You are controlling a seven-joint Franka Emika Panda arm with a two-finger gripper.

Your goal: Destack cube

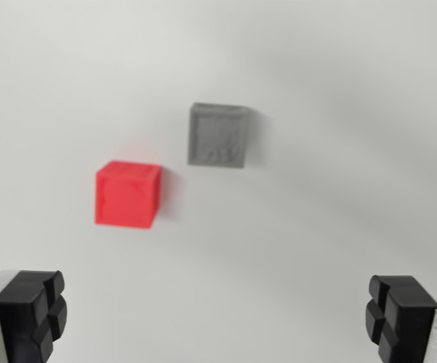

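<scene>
A red cube (127, 193) rests on the white surface at the wrist view's left of centre. A grey cube (218, 134) lies apart from it, up and toward the wrist view's right, with a gap between the two. Both sit separately on the surface, neither on top of the other. My gripper (217, 314) is open, its two black fingertips (33, 310) at the bottom corners of the picture, wide apart with nothing between them. Both cubes lie well beyond the fingertips.
The plain white surface (339, 219) fills the whole view. No other object or edge shows.
</scene>
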